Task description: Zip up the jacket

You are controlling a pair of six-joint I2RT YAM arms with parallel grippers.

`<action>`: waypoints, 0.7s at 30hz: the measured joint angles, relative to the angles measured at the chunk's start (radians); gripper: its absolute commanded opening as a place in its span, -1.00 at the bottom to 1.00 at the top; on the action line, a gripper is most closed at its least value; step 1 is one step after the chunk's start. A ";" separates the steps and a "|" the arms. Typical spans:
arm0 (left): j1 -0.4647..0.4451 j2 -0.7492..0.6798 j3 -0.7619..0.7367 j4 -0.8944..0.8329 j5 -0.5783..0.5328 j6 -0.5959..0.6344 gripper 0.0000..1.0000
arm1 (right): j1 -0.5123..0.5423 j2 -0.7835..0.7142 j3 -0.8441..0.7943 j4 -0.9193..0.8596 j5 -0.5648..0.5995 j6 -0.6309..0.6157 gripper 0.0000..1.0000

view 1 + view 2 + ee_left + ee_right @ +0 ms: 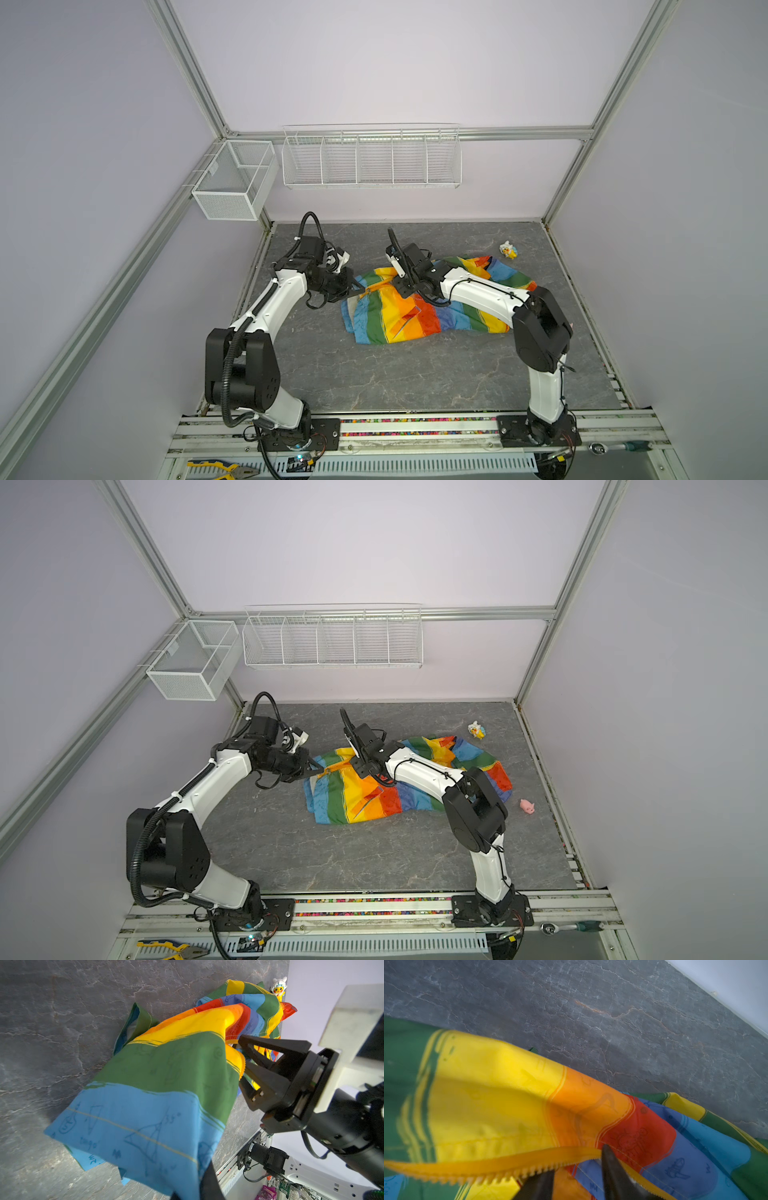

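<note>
The rainbow-striped jacket (pixel 395 316) (pixel 357 796) lies crumpled mid-table. My left gripper (pixel 360 286) (pixel 322 769) is shut on its blue hem end, and the lifted fabric (pixel 155 1084) drapes over my left gripper (pixel 193 1190) in the left wrist view. My right gripper (pixel 400 290) (pixel 361 769) (pixel 242 1055) points down into the jacket's front. In the right wrist view my right gripper (pixel 578 1159) straddles the orange zipper tape (pixel 508 1164) with a gap between its fingers (pixel 612 1167). The zipper's slider is hidden.
A small white-yellow toy (pixel 508 250) (pixel 476 730) (pixel 278 988) stands at the back right. A pink toy pig (pixel 527 806) lies by the right arm. White wire baskets (pixel 232 183) (pixel 370 162) hang on the walls. Pliers (pixel 220 468) lie on the front rail.
</note>
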 measured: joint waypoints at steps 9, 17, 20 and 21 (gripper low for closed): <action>0.001 -0.039 -0.068 0.121 0.021 -0.061 -0.22 | -0.002 0.000 0.048 -0.010 -0.013 0.000 -0.86; 0.000 -0.162 -0.312 0.429 0.004 -0.181 -0.04 | -0.032 0.000 0.077 -0.051 -0.102 0.041 -0.86; -0.006 -0.187 -0.372 0.531 -0.022 -0.214 -0.03 | -0.043 0.000 0.092 -0.053 -0.126 0.053 -0.86; -0.010 -0.192 -0.386 0.559 -0.032 -0.219 -0.03 | -0.047 0.000 0.093 -0.054 -0.135 0.057 -0.86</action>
